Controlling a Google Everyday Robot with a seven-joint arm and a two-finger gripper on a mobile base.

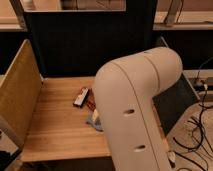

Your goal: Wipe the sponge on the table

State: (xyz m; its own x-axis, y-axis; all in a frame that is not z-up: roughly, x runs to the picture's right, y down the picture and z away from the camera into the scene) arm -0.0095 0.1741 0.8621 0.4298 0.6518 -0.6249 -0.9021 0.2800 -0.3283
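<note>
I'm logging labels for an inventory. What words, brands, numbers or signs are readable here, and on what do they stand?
No text can be read anywhere.
The white-and-dark block on the table: nothing legible on it.
The sponge and the robot arm: no lettering.
The gripper is hidden behind the arm, out of view.
</note>
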